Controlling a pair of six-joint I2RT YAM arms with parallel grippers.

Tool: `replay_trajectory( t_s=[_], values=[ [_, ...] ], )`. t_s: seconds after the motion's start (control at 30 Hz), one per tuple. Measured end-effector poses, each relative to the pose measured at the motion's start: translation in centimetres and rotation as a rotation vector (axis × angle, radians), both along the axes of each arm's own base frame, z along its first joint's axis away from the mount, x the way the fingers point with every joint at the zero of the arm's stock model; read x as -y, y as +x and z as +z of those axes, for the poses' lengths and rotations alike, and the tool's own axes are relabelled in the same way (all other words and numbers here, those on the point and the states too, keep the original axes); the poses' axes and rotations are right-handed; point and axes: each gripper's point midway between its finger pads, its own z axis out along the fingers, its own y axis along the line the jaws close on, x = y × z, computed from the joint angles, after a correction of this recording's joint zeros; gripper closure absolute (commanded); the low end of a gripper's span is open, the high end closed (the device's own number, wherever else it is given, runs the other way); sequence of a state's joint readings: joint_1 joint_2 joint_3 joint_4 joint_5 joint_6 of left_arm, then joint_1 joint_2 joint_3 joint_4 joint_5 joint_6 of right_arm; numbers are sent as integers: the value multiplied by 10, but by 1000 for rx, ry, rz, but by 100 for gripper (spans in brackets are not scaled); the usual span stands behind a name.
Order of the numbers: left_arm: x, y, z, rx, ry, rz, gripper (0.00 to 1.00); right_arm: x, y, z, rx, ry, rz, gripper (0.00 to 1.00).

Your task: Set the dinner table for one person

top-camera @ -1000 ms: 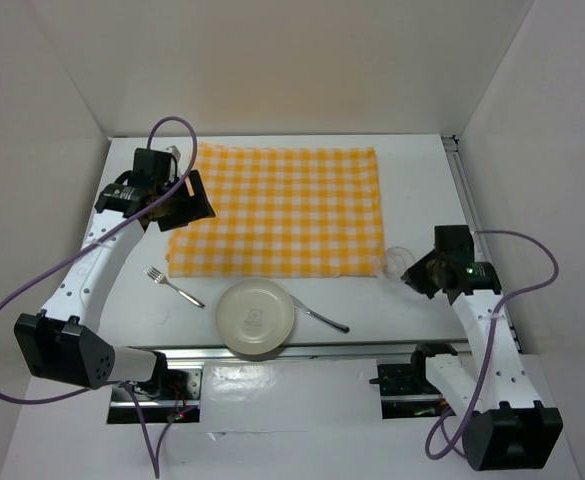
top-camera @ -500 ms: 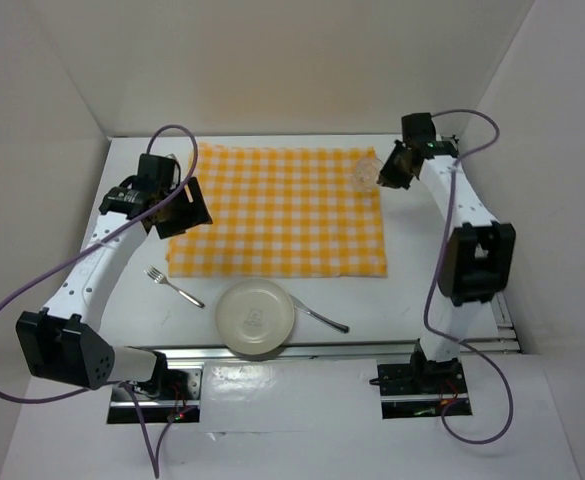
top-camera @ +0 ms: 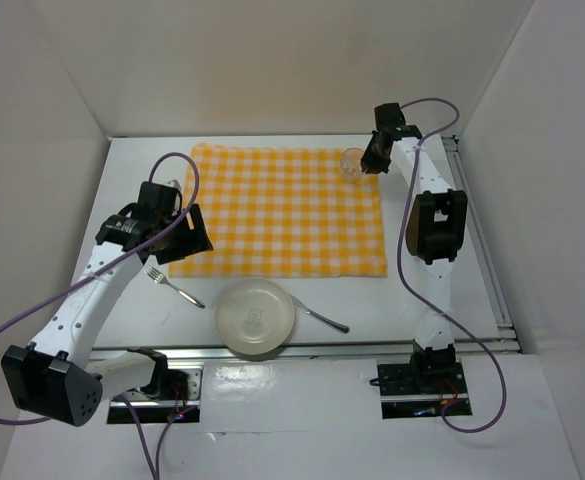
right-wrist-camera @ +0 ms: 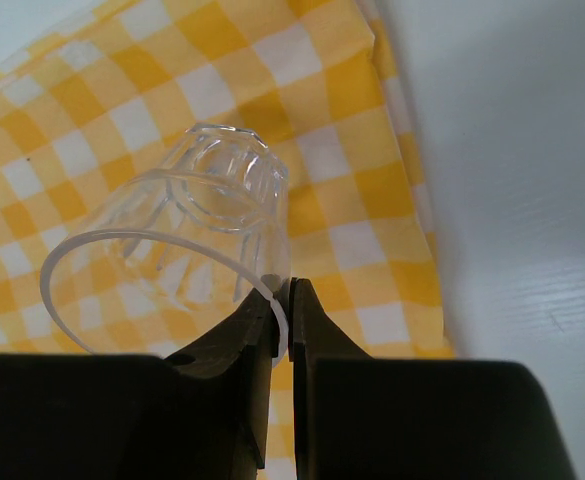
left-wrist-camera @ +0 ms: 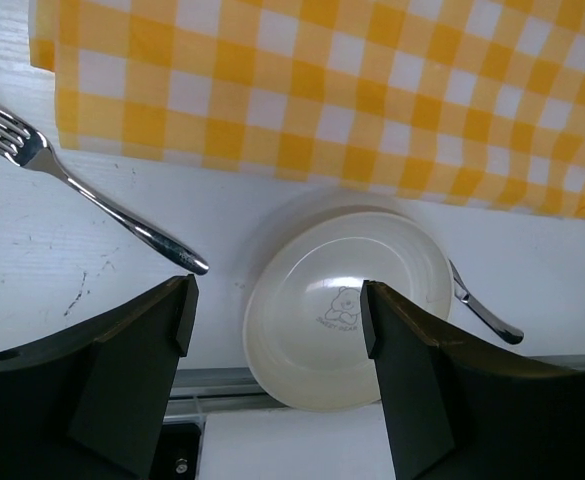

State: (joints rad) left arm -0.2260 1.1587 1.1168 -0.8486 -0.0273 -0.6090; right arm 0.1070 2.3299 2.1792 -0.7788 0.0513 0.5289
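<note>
The worktop (top-camera: 382, 305) carries a yellow-and-white checked cloth (top-camera: 282, 210) on its far half. On the bare strip near the arm bases lie a fork (top-camera: 172, 284), a round plate (top-camera: 256, 317) and a second piece of cutlery (top-camera: 320, 318), whose kind I cannot tell.

The right tool (right-wrist-camera: 284, 290) is almost closed. It pinches the rim of a clear ribbed glass (right-wrist-camera: 172, 230), with one finger inside the wall and one outside. The arm is stretched far, and the glass is at the far right corner of the cloth, just inside the right edge.

The relation that matters is the axis of the glass. In the right wrist view the open mouth is toward the camera and the base points away, down to the cloth, and the glass is to the left of the fingers. Whether the base touches the cloth I cannot tell. I judge that this axis is already about upright over the cloth and the next move is to open the fingers and release the glass.

The left tool (left-wrist-camera: 274, 300) stands wide and holds nothing. It hangs above the near left corner of the cloth, with the fork and the plate below it. This arm is therefore the nearer one to them.
</note>
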Motion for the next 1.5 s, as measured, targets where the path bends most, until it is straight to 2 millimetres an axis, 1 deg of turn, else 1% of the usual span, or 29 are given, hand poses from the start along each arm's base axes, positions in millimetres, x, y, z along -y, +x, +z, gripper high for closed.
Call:
replay_trajectory(
  t_s=[0.1, 0.2, 0.27, 0.3, 0.33, 0.37, 0.4, 0.43, 0.5, 0.6, 0.63, 0.7, 0.77, 0.83, 0.87, 0.9, 0.93, 0.97, 1.0, 1.07, 1.1, 1.17, 1.23, 1.27, 1.37, 1.4, 1.47, 1.5],
  values=[
    [0, -3, -1, -10, 3, -4, 16, 1, -1, -10, -23, -7, -3, 95],
    [1, -8, -4, -29, 8, -10, 16, 2, 0, -16, -37, -11, -5, 95],
    [2, -12, -5, -40, 11, -15, 16, 2, 0, -19, -43, -12, -7, 82],
    [2, -14, -6, -45, 12, -18, 16, 3, 0, -19, -43, -9, -9, 72],
    [2, -16, -5, -47, 13, -21, 15, 3, 0, -19, -43, -7, -10, 53],
    [3, -18, -6, -47, 12, -24, 13, 3, 1, -18, -43, -3, -14, 29],
    [3, -20, -6, -49, 12, -26, 13, 3, 1, -18, -43, -1, -14, 17],
    [4, -23, -7, -52, 10, -28, 13, 3, 1, -18, -42, -2, -12, 10],
    [6, -30, -14, -68, 6, -28, 12, 3, 2, -17, -37, 3, -6, 0],
    [10, -41, -29, -115, 8, -39, 12, -1, 2, -6, -20, 18, 11, 0],
    [12, -46, -35, -135, 8, -42, 13, -2, 2, 2, -5, 25, 17, 0],
    [18, -56, -46, -172, 8, -49, 13, -5, 3, 25, 37, 38, 28, 0],
    [25, -64, -52, -195, 5, -58, 14, -7, 0, 61, 102, 53, 41, 0],
    [33, -70, -57, -217, -9, -48, 14, -8, -7, 107, 194, 63, 54, 0],
    [36, -73, -61, -230, -9, -37, 16, -8, -17, 131, 239, 69, 62, 0],
    [39, -76, -69, -247, -11, -12, 16, -8, -27, 153, 282, 75, 69, 0],
    [40, -78, -74, -258, -11, -3, 17, -8, -41, 175, 322, 83, 77, 0],
    [41, -82, -83, -274, -13, 20, 19, -7, -62, 206, 388, 90, 86, 0],
    [40, -86, -91, -298, -7, 39, 19, -7, -70, 216, 406, 93, 90, 0],
    [39, -97, -112, -340, -3, 79, 20, -7, -99, 243, 480, 103, 103, 0],
    [38, -103, -122, -362, 4, 97, 22, -7, -113, 248, 493, 107, 109, 0],
    [35, -114, -138, -401, 17, 123, 25, -6, -134, 247, 500, 111, 113, 0],
    [34, -120, -148, -424, 25, 140, 29, -6, -146, 230, 464, 113, 116, 0],
    [35, -121, -151, -428, 26, 144, 35, -6, -149, 220, 441, 113, 117, 0],
    [39, -117, -157, -416, 13, 161, 47, -6, -155, 184, 352, 112, 117, 0],
    [41, -115, -159, -410, 8, 163, 56, -6, -158, 174, 325, 112, 117, 0],
    [43, -114, -163, -405, 2, 172, 67, -6, -163, 161, 283, 110, 116, 0],
    [43, -114, -165, -406, 3, 170, 73, -6, -164, 158, 276, 110, 115, 0]
  ],
)
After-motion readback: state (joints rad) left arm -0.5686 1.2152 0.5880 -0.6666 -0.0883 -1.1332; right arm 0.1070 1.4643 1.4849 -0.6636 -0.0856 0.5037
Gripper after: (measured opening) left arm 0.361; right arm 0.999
